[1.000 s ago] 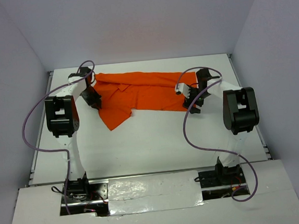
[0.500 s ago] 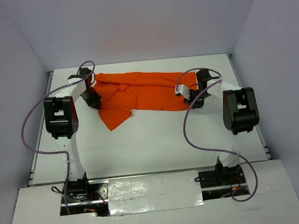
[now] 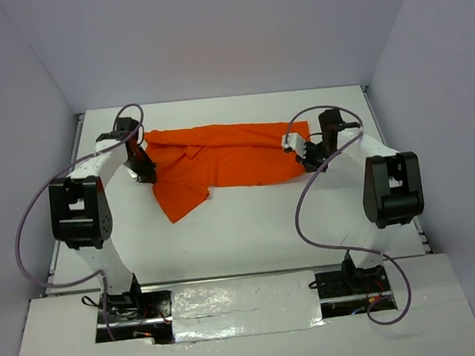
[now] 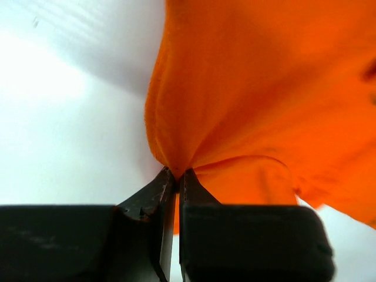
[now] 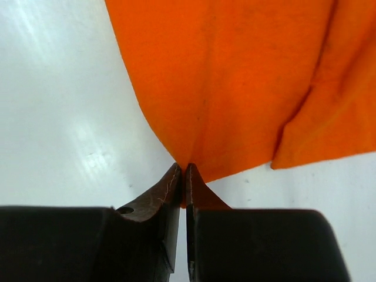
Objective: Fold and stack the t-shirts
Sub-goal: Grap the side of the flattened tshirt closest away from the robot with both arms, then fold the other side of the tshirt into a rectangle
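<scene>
— Both arms have swung outward, and we pull the t-shirt (image 3: 219,159) flatter across the far surface (image 3: 250,227).
— Our left gripper (image 4: 176,173) and right gripper (image 5: 182,169) clamp its edges; once it is spread, we can start folding.

Both are the same build: the left arm (image 3: 96,161) and right arm (image 3: 359,144) have white links with chunky black joint blocks (image 3: 78,213). Each one trails a thin purple cable (image 3: 297,216) in a big loop down to a black base (image 3: 119,303) beside a shiny silvery plate (image 3: 240,298). Up close the fingers (image 4: 147,202) are matte black blocks narrowing to thin wedge tips, brownish along the edges. One on the right wrist has a small round hole (image 5: 124,210).
</scene>
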Robot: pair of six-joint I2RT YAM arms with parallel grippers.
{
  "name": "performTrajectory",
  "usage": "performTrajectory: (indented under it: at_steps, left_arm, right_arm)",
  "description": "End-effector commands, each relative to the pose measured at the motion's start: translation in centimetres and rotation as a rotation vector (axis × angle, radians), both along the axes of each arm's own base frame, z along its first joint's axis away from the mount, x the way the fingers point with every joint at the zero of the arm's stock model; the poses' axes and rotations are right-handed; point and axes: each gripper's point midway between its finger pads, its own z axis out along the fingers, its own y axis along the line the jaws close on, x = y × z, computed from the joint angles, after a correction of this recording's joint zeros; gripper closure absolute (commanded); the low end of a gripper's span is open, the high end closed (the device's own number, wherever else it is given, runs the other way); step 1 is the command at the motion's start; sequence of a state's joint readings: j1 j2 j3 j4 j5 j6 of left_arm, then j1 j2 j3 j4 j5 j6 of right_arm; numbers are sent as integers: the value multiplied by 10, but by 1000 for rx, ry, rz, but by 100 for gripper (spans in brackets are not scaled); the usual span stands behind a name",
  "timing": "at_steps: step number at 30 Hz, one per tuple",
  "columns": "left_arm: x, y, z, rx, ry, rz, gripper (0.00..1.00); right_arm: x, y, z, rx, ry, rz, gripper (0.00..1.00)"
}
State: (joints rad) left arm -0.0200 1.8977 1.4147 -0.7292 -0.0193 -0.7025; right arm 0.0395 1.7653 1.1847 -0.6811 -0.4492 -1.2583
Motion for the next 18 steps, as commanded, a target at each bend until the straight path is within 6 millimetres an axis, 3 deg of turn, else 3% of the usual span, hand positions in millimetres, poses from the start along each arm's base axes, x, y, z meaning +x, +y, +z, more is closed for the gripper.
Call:
performTrajectory:
  at_steps: [1, 3, 4, 7, 11, 14, 18]
  left_arm:
    - [-17, -5, 20, -19, -59, -30, 100]
    - [-27, -7, 27, -34, -83, -34, 100]
    - [-38, -7, 27, -38, -80, -28, 100]
    - [-59, -9, 24, -53, -67, -27, 100]
    - [-78, -14, 45, -80, -117, -30, 100]
    - [-85, -17, 62, -98, -151, -36, 100]
    - [-69, -20, 93, -119, -223, -56, 100]
  right_arm:
    - [-23, 7, 23, 66, -1, 20, 89]
    - [-32, 7, 29, 71, -2, 26, 90]
    - [-38, 8, 33, 82, -8, 29, 100]
    - [-56, 10, 36, 113, 9, 32, 100]
    - [-81, 15, 51, 140, 5, 60, 100]
    - [-90, 10, 64, 161, -21, 57, 100]
    - [-86, 15, 85, 202, -62, 45, 100]
